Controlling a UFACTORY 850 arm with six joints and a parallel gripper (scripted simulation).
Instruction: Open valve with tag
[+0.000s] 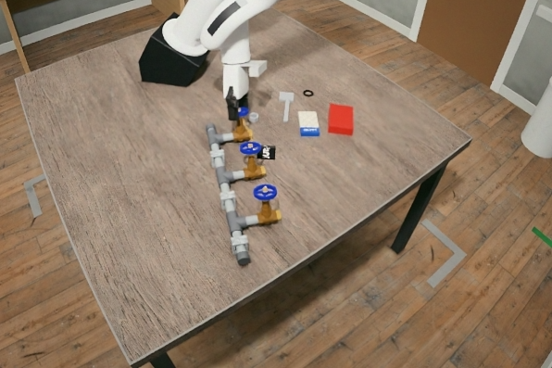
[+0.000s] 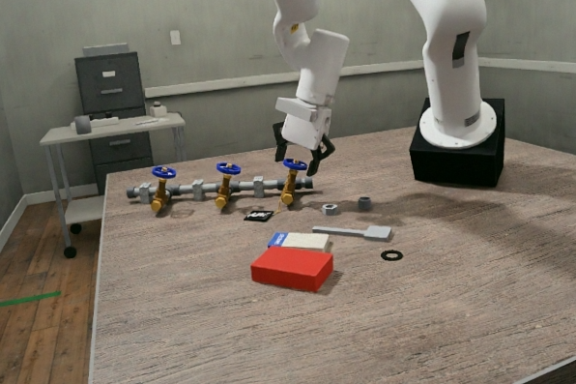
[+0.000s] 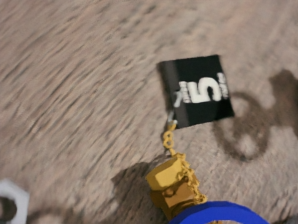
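A grey pipe point(image 1: 227, 184) point(image 2: 208, 188) lies on the table and carries three brass valves with blue handwheels. My gripper point(image 1: 238, 112) point(image 2: 296, 160) is open, and its black fingers straddle the handwheel point(image 2: 295, 163) point(image 3: 220, 214) of the valve nearest the robot base. A black tag point(image 3: 200, 92) point(image 2: 257, 215) point(image 1: 266, 152) marked with a 5 lies on the table. A gold chain point(image 3: 170, 137) links it to this valve's brass body point(image 3: 172, 187). The middle valve point(image 1: 248, 148) point(image 2: 228, 168) and the far-end valve point(image 1: 265, 192) point(image 2: 163, 172) stand free. The fingers do not show in the wrist view.
A hex nut point(image 2: 330, 209) point(image 3: 7, 200) and a grey bushing point(image 2: 364, 202) point(image 1: 254, 117) lie beside the valve. Further out lie a grey T-shaped tool point(image 1: 286, 103) point(image 2: 355, 231), a black ring point(image 1: 312, 94) point(image 2: 391, 251), a white-and-blue box point(image 1: 308, 123) point(image 2: 300, 240) and a red block point(image 1: 341, 119) point(image 2: 292, 268).
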